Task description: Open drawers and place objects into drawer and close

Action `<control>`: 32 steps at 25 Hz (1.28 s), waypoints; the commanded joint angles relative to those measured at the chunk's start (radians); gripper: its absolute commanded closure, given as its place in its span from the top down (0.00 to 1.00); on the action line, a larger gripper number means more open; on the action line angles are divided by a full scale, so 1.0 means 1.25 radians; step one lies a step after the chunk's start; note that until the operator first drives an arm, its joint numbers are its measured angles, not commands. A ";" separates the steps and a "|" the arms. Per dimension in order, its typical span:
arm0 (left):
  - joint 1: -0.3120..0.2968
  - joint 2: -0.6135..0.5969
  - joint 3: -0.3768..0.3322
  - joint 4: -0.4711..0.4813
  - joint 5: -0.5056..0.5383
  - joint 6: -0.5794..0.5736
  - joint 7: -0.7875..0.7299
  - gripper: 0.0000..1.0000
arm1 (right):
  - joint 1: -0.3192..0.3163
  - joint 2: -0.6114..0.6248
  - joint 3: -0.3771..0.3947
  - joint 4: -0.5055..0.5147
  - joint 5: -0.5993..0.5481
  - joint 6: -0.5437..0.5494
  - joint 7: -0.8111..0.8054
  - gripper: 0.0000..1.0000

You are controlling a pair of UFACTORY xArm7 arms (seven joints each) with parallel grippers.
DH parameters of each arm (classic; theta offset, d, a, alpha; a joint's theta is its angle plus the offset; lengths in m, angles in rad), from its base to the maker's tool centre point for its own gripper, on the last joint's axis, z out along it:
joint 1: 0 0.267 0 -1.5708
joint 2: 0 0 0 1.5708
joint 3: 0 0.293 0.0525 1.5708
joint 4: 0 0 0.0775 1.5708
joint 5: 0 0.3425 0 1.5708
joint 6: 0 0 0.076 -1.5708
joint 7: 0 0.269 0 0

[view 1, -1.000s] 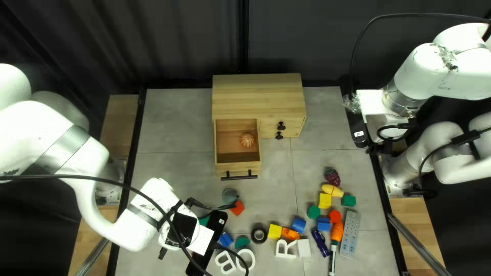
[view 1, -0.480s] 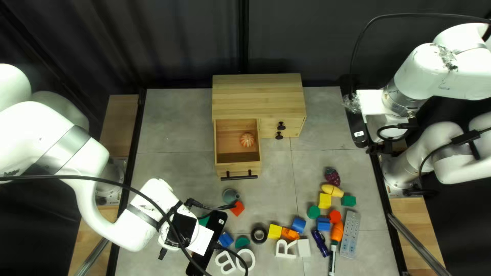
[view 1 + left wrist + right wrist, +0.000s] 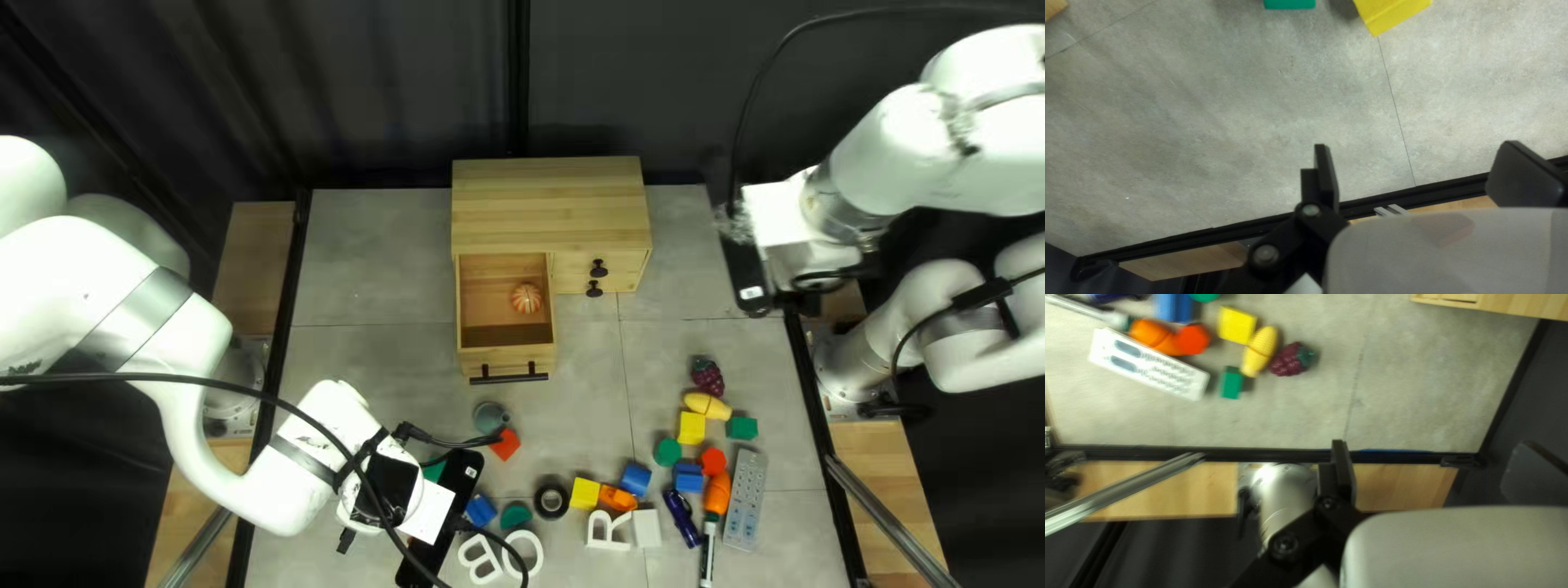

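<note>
- Left claw point(image 3: 1421, 171) and right claw point(image 3: 1438, 468) stood wide, empty.
- Orange ball point(image 3: 526, 298) sat in open left drawer point(image 3: 505, 357).
- Drawer judged light, stiff, smooth-sliding; near handle point(image 3: 508, 378) seemed best push point.

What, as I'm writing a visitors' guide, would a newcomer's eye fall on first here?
Likely the wooden cabinet at the upper middle of the top left view, its open drawer holding a small orange thing. Next, bright blocks and white letters toward that view's bottom, and my big white left arm and right arm at either side.
</note>
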 commanded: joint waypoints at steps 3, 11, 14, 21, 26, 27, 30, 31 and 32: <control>0.000 0.000 0.000 0.000 0.000 0.000 0.000 1.00 | -0.092 0.023 -0.133 -0.012 -0.114 -0.096 -0.075 1.00; 0.000 0.000 0.000 0.000 0.000 0.000 0.000 1.00 | -0.108 0.034 -0.166 -0.015 -0.131 -0.123 -0.088 1.00; 0.000 0.000 0.000 0.000 0.000 0.000 0.000 1.00 | -0.108 0.034 -0.166 -0.015 -0.131 -0.123 -0.088 1.00; 0.000 0.000 0.000 0.000 0.000 0.000 0.000 1.00 | -0.108 0.034 -0.166 -0.015 -0.131 -0.123 -0.088 1.00; 0.000 0.000 0.000 0.000 0.000 0.000 0.000 1.00 | -0.108 0.034 -0.166 -0.015 -0.131 -0.123 -0.088 1.00; 0.000 0.000 0.000 0.000 0.000 0.000 0.000 1.00 | -0.108 0.034 -0.166 -0.015 -0.131 -0.123 -0.088 1.00; 0.000 0.000 0.000 0.000 0.000 0.000 0.000 1.00 | -0.108 0.034 -0.166 -0.015 -0.131 -0.123 -0.088 1.00; 0.000 0.000 0.000 0.000 0.000 0.000 0.000 1.00 | -0.108 0.034 -0.166 -0.015 -0.131 -0.123 -0.088 1.00; 0.000 0.000 0.000 0.000 0.000 0.000 0.000 1.00 | -0.108 0.034 -0.166 -0.015 -0.131 -0.123 -0.088 1.00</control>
